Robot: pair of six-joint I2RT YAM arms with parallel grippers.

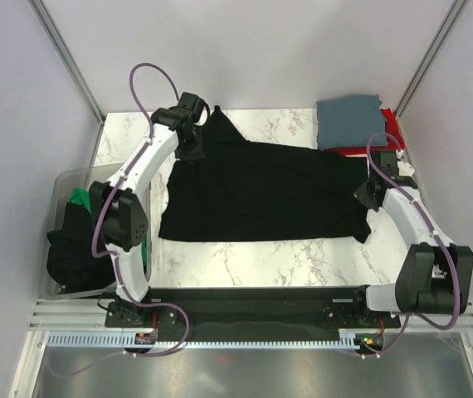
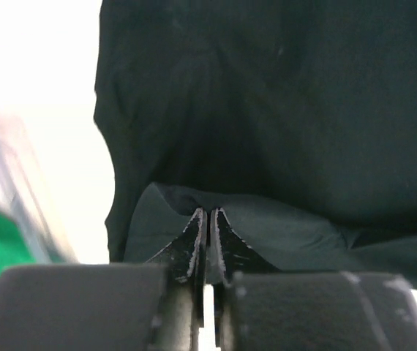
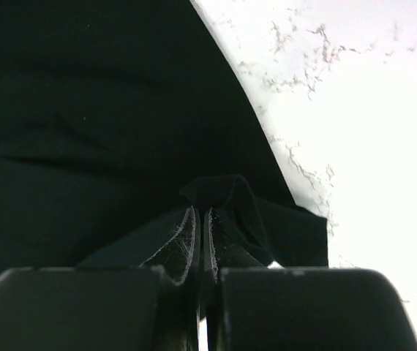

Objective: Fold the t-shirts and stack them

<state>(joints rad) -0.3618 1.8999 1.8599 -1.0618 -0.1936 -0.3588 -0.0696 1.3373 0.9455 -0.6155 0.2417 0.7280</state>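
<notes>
Folding of the large black t-shirt [image 1: 261,191] is the step in hand. It lies spread across the middle of the tabletop [image 1: 245,261]. The left hand [image 2: 208,212] is shut but empty, above its far left corner. The right hand [image 3: 201,210] is likewise shut but empty, above its right edge.

The next move, I judge, calls for both hands to take hold of the cloth and carry their edges across the shirt evenly, so the cloth doubles without bunching.

Five shirts show:
- The spread black one.
- A folded slate grey-blue t-shirt [image 1: 348,123] at the far right, lying on a red t-shirt [image 1: 392,124].
- A green t-shirt [image 1: 77,199] and a second black t-shirt [image 1: 70,257] heaped in the one clear bin [image 1: 66,178] at left.
</notes>
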